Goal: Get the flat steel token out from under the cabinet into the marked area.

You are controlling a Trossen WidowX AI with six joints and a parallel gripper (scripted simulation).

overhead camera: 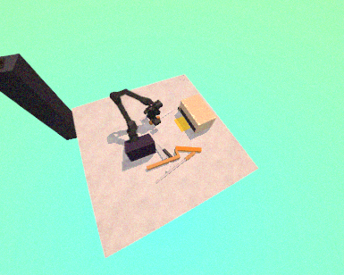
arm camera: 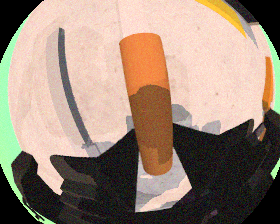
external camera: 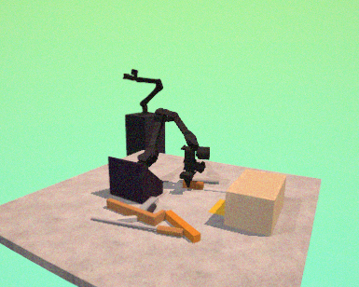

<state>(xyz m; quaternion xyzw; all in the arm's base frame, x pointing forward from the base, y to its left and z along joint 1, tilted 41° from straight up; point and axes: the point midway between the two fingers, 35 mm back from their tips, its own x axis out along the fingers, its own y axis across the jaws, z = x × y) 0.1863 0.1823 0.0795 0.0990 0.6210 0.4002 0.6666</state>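
My gripper (overhead camera: 155,121) (external camera: 188,184) (arm camera: 152,129) points down and is shut on the orange handle (external camera: 199,185) (arm camera: 143,62) of a thin rod tool, low over the table. Its thin pale rod (external camera: 214,190) extends from the handle toward the cabinet side. The tan cabinet (overhead camera: 198,111) (external camera: 255,191) stands beyond, with a dark opening along its bottom front in the top view. The yellow marked area (overhead camera: 181,123) (external camera: 217,208) (arm camera: 229,15) lies before it. The steel token cannot be made out in any view.
An angled orange bar (overhead camera: 163,162) (external camera: 128,208) and another thin rod tool with an orange handle (overhead camera: 190,155) (external camera: 170,230) lie near the dark arm base (overhead camera: 140,148) (external camera: 130,182). A dark grey bar (arm camera: 66,75) lies left of the held handle in the wrist view.
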